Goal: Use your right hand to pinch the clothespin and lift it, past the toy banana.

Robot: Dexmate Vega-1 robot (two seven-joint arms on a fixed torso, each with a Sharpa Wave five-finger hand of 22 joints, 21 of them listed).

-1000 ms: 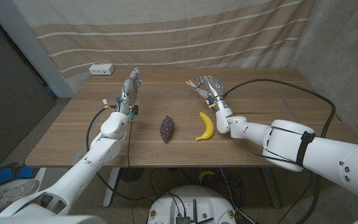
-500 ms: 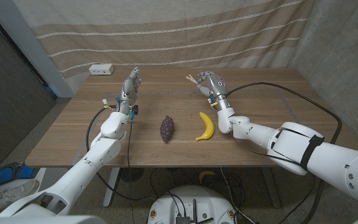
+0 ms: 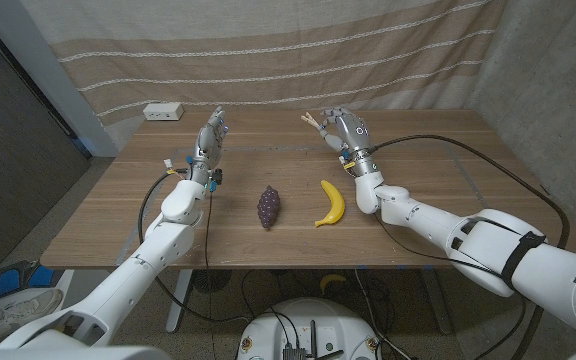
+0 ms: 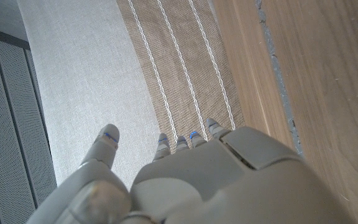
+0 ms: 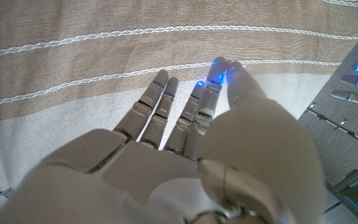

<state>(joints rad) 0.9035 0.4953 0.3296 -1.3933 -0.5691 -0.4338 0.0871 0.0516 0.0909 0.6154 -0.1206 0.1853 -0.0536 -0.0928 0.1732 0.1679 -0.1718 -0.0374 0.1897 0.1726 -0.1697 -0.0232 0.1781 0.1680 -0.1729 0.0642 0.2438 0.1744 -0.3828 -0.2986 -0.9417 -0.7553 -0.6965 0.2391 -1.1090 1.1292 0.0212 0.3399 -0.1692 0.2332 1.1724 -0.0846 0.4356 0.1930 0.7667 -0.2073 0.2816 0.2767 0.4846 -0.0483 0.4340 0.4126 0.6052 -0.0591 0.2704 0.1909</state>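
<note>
Right hand (image 3: 340,131) pinches the small pale wooden clothespin (image 3: 312,125), apparently clear of the wooden table (image 3: 438,200), beyond the yellow toy banana (image 3: 331,203). Advice: hold the pinch firm and rise straight. Left hand (image 3: 211,134) is released, holding nothing.

Head camera overlooks table (image 3: 268,250); both wrist cameras, seemingly raised, face striped curtain (image 5: 73,56).

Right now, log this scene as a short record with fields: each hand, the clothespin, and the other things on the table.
right hand: raised over the table's far side, pinching the clothespin
clothespin: sticks out from the right hand's fingertips, off the table
left hand: raised, fingers apart, holding nothing
toy banana: lies on the table, nearer the robot than the right hand
grape bunch: lies to the left of the banana
white box: at the table's far left edge
table: wooden
</note>
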